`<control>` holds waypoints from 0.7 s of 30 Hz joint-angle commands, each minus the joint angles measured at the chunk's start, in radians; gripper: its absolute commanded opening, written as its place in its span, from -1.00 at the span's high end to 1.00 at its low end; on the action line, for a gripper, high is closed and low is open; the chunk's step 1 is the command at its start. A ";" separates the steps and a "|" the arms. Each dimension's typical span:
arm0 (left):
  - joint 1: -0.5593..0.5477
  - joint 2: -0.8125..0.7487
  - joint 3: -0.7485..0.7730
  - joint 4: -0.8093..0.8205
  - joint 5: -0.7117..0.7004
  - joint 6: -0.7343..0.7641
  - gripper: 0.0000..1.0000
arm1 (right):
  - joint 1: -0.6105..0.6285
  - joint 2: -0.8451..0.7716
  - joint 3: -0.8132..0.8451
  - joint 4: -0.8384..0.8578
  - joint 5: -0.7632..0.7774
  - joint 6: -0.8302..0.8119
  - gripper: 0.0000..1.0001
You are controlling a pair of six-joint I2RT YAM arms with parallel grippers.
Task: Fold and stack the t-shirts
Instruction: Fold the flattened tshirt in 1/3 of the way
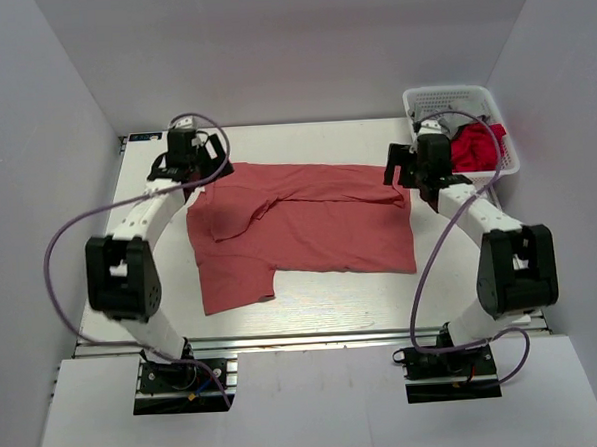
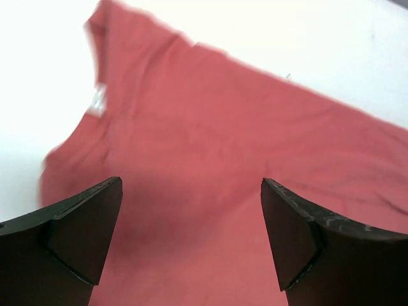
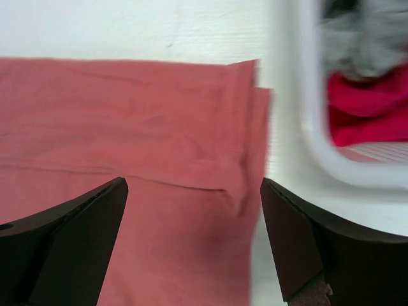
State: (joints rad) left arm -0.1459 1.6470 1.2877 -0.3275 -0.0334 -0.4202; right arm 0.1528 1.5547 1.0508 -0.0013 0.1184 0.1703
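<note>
A salmon-red t-shirt (image 1: 304, 223) lies spread on the white table, its far long edge folded over toward the middle, one sleeve hanging toward the near left. My left gripper (image 1: 203, 160) hovers over the shirt's far left corner, open, with only cloth (image 2: 210, 166) below its jaws. My right gripper (image 1: 404, 170) hangs over the far right corner, open too; the folded edge (image 3: 191, 127) shows between its jaws. Neither holds anything.
A white basket (image 1: 427, 102) stands at the far right corner of the table, holding a bright red garment (image 1: 478, 146) and a grey one (image 3: 363, 38). White walls enclose the table on three sides.
</note>
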 commanded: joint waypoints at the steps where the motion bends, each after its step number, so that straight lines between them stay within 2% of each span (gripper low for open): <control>1: 0.005 0.152 0.102 0.064 0.110 0.040 -1.00 | 0.007 0.085 0.075 0.011 -0.188 0.044 -0.81; 5: 0.014 0.335 0.237 0.074 0.196 0.040 -1.00 | 0.011 0.224 0.149 0.017 -0.299 0.083 -0.81; 9: 0.014 0.459 0.280 0.123 0.196 0.040 -1.00 | 0.005 0.314 0.204 0.026 -0.261 0.101 -0.81; 12: 0.023 0.540 0.349 0.068 0.150 0.040 -1.00 | 0.002 0.402 0.276 -0.040 -0.224 0.100 -0.81; 17: 0.045 0.574 0.358 0.015 0.064 0.029 -1.00 | -0.001 0.479 0.324 -0.147 -0.025 0.123 -0.81; 18: 0.055 0.574 0.343 0.004 0.052 0.020 -1.00 | -0.001 0.482 0.327 -0.182 0.081 0.130 -0.81; 21: 0.078 0.550 0.296 -0.005 0.004 0.009 -1.00 | -0.002 0.469 0.327 -0.245 0.224 0.162 -0.81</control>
State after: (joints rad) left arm -0.1043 2.2158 1.6264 -0.2531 0.0532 -0.3985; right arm 0.1623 2.0254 1.3556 -0.1326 0.1192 0.2893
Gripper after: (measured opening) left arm 0.992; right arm 0.903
